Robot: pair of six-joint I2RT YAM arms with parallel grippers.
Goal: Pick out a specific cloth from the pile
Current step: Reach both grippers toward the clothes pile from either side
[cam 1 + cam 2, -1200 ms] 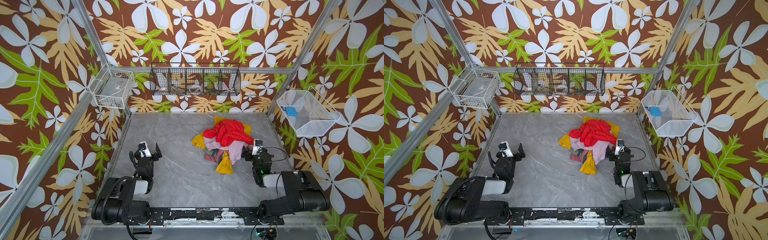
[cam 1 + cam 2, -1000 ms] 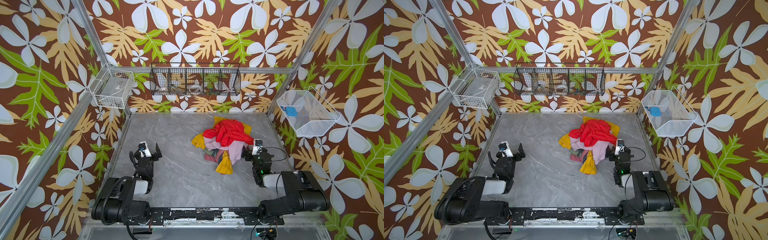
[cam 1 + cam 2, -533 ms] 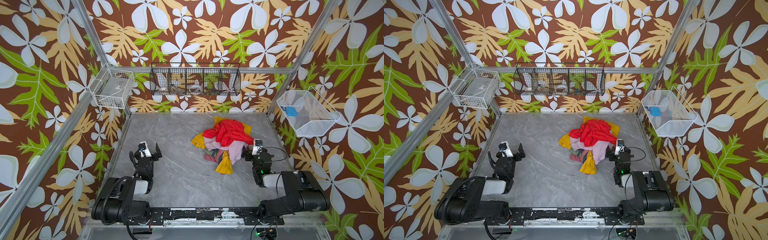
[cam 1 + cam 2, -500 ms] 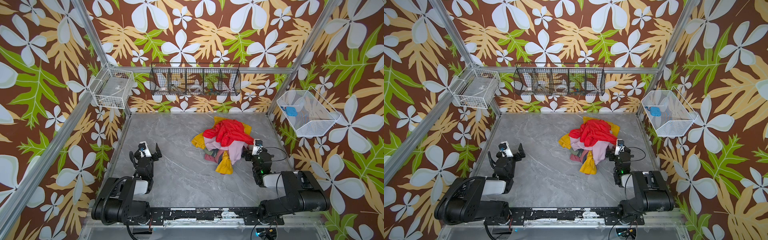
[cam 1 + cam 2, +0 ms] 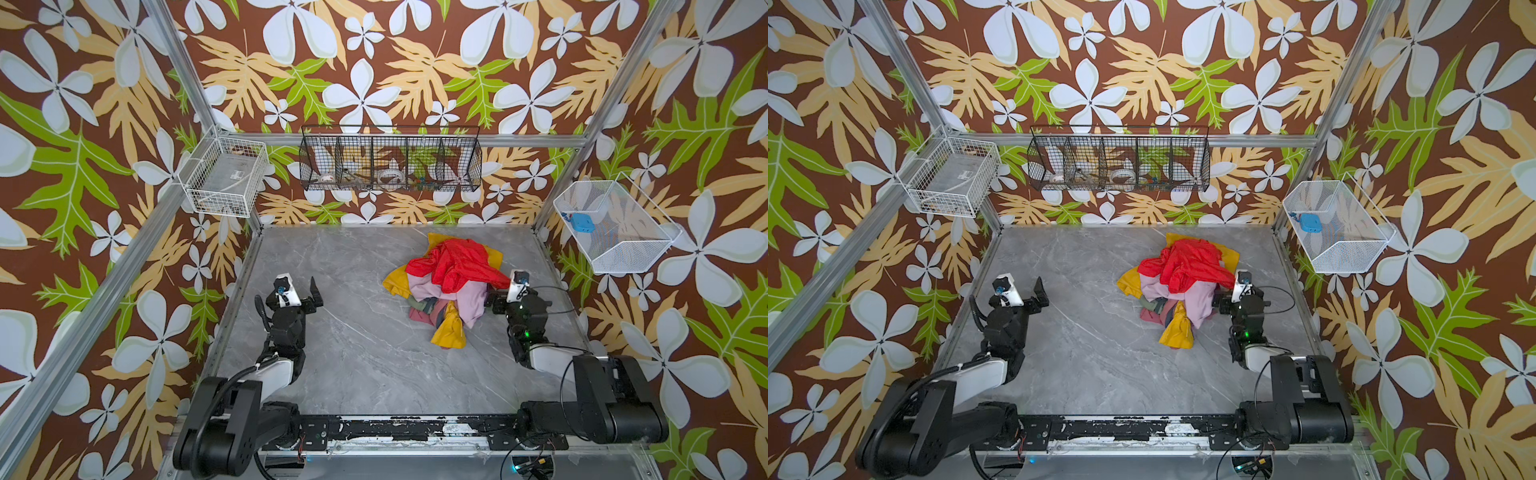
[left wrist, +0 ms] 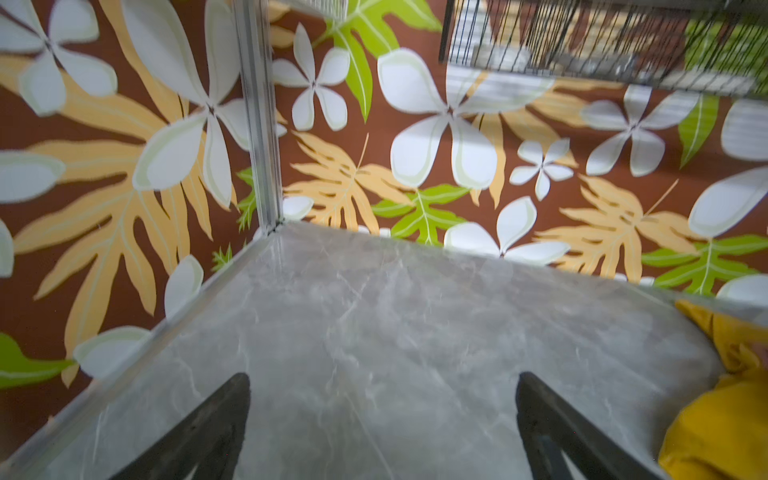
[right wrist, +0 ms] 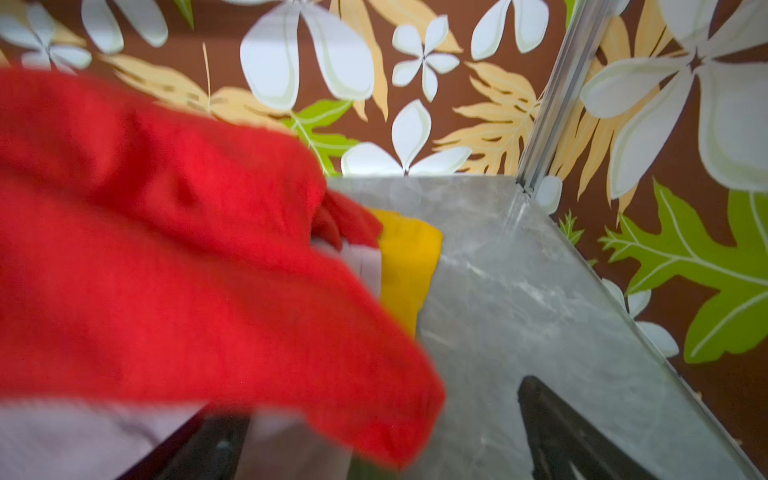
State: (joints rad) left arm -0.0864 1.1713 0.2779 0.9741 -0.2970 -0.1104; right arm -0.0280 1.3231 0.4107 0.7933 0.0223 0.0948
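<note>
1. The left arm is folded low by the surface's left edge with its wrist raised. The left gripper [image 6: 384, 386] faces the far left corner over the bare table [image 5: 353, 353], jaws spread wide and empty, well apart from the pile [image 5: 449, 286].
2. The right arm is folded by the right edge, and the right gripper [image 7: 386, 399] is at the pile's right side. Its jaws are spread and pinch nothing; one finger [image 7: 216, 440] lies under the red garment's [image 7: 166, 270] draped edge.
3. The pile sits on the surface's right half. The cloth [image 5: 417, 314] shows only as a salmon-pink fold at the pile's near left foot, below the lilac garment [image 5: 471, 301].
</note>
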